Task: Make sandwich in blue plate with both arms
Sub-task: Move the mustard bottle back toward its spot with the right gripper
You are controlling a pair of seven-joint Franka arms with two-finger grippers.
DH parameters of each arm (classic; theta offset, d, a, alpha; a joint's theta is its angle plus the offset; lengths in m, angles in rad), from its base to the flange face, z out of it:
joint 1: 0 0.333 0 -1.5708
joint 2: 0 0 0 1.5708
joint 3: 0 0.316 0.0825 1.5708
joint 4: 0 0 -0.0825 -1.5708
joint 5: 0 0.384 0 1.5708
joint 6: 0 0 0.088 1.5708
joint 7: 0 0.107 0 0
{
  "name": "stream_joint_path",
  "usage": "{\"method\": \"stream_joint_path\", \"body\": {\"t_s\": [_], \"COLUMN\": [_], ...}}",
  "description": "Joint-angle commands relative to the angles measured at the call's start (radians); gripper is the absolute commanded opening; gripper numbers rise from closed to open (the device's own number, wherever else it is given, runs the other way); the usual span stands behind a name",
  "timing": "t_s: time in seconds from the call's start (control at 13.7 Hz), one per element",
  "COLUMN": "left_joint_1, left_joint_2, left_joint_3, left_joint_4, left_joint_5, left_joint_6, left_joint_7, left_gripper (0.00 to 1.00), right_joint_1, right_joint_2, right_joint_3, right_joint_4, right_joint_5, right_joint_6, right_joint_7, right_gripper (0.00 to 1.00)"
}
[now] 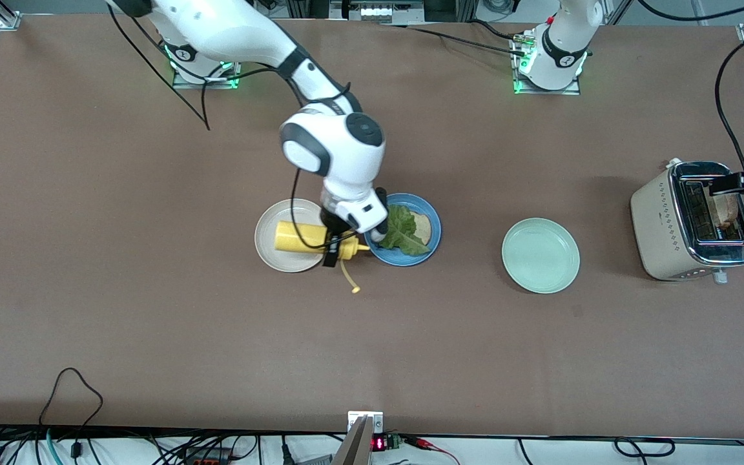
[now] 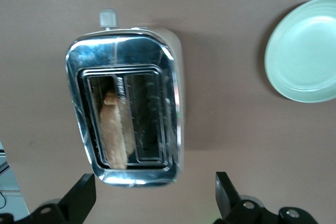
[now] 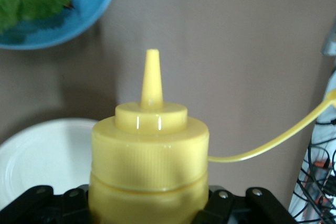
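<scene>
The blue plate (image 1: pixel 404 259) holds one toasted bread slice (image 1: pixel 422 225) with a green lettuce leaf (image 1: pixel 403 230) on it. My right gripper (image 1: pixel 334 243) is shut on a yellow mustard bottle (image 1: pixel 299 237), held sideways over the cream-white plate (image 1: pixel 270 250) with its nozzle at the blue plate's rim. In the right wrist view the bottle (image 3: pixel 149 145) fills the jaws, with the blue plate (image 3: pixel 84 17) ahead. My left gripper (image 1: pixel 730 192) is open and empty over the toaster (image 1: pixel 659 223). A second bread slice (image 2: pixel 112 132) stands in one slot of the toaster (image 2: pixel 173 93).
A pale mint-green plate (image 1: pixel 540 255) lies between the blue plate and the toaster, and shows in the left wrist view (image 2: pixel 307 51). The bottle's cap tether (image 1: pixel 349 278) sticks out above the table. Cables run along the table's front edge.
</scene>
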Motion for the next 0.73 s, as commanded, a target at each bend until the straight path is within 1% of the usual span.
{"method": "stream_joint_path", "body": {"t_s": [0.0,0.07,0.15,0.22,0.36,0.51,0.58,0.65], "left_joint_1": [0.058,0.059,0.059,0.059,0.082,0.087,0.088,0.088], "left_joint_2": [0.035,0.038,0.038,0.038,0.038,0.039,0.045,0.053], "left_joint_3": [-0.01,-0.01,-0.01,-0.009,-0.01,-0.01,-0.01,-0.01], "left_joint_4": [-0.008,-0.029,-0.057,-0.083,-0.108,-0.114,-0.114,-0.12], "left_joint_5": [0.03,0.03,0.031,0.033,0.074,0.1,0.116,0.116], "left_joint_6": [0.064,0.07,0.086,0.098,0.129,0.133,0.133,0.133], "left_joint_7": [0.048,0.048,0.048,0.048,0.048,0.048,0.048,0.048], "left_gripper": [1.0,0.96,0.88,0.84,0.83,0.76,0.76,0.72], "right_joint_1": [-0.112,-0.149,-0.193,-0.234,-0.314,-0.385,-0.42,-0.46], "right_joint_2": [-0.104,-0.13,-0.158,-0.18,-0.235,-0.279,-0.296,-0.31], "right_joint_3": [0.037,0.037,0.037,0.037,0.037,0.037,0.037,0.037], "right_joint_4": [-0.033,-0.039,-0.045,-0.05,-0.093,-0.134,-0.154,-0.177], "right_joint_5": [0.15,0.229,0.313,0.405,0.58,0.726,0.798,0.871], "right_joint_6": [-0.018,-0.018,-0.018,-0.02,-0.018,-0.02,-0.023,-0.038], "right_joint_7": [-0.145,-0.208,-0.283,-0.364,-0.498,-0.629,-0.7,-0.769], "right_gripper": [0.29,0.29,0.29,0.3,0.3,0.3,0.3,0.3]}}
